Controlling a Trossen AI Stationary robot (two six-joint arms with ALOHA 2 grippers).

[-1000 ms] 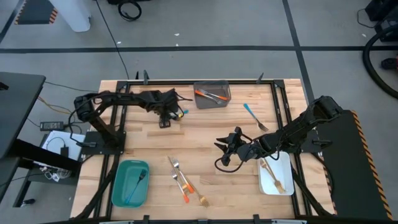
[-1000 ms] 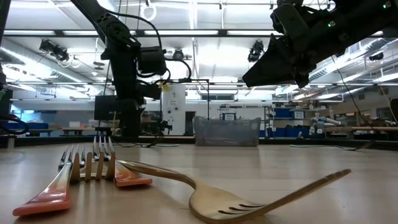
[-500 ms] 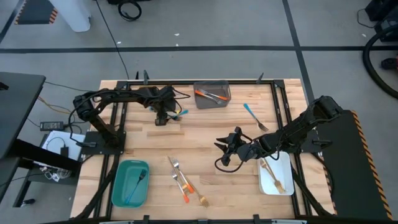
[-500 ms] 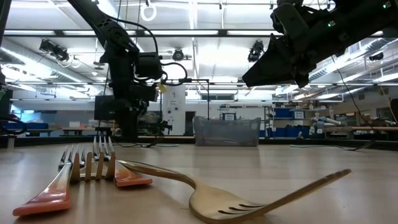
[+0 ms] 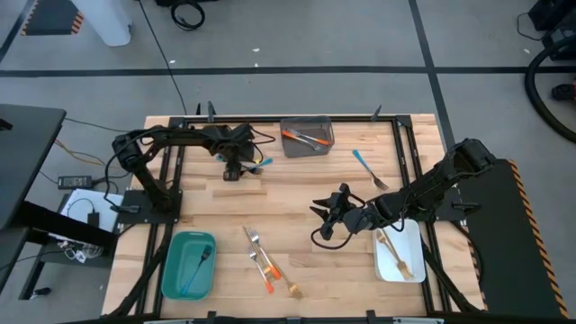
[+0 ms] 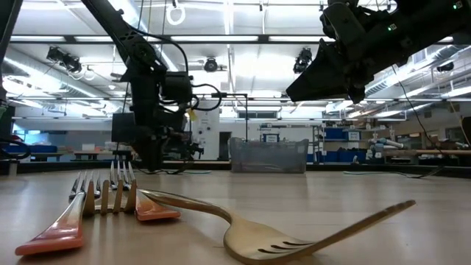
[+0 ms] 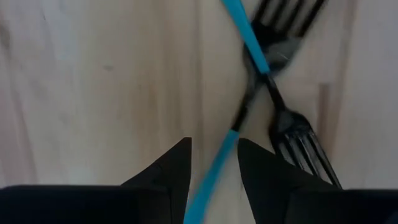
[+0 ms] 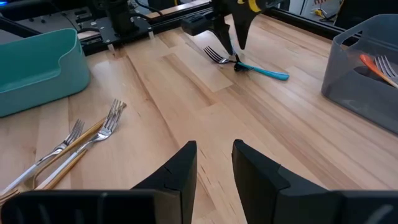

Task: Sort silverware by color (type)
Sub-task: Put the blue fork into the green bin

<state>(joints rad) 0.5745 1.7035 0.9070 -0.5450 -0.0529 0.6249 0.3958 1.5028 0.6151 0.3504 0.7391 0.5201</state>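
Sorting's partway: the grey bin [image 5: 307,138], teal bin [image 5: 188,265] and white bin [image 5: 399,251] each hold pieces, several forks [image 5: 267,263] lie loose mid-worktop, and the left gripper [image 5: 234,169] hangs spread over blue cutlery [image 7: 245,87] while the right gripper [image 5: 326,220] waits, jaws apart.

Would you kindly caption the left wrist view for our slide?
Left gripper, fingers apart, straddles a blue-handled utensil crossed by a dark fork on the wooden table.

Pale wooden table [image 5: 297,193] with a black frame, grey bin [image 5: 307,138] at its far edge near the middle, teal bin [image 5: 188,265] at the near left, white bin [image 5: 399,252] at the near right, grey floor around, black cables at left
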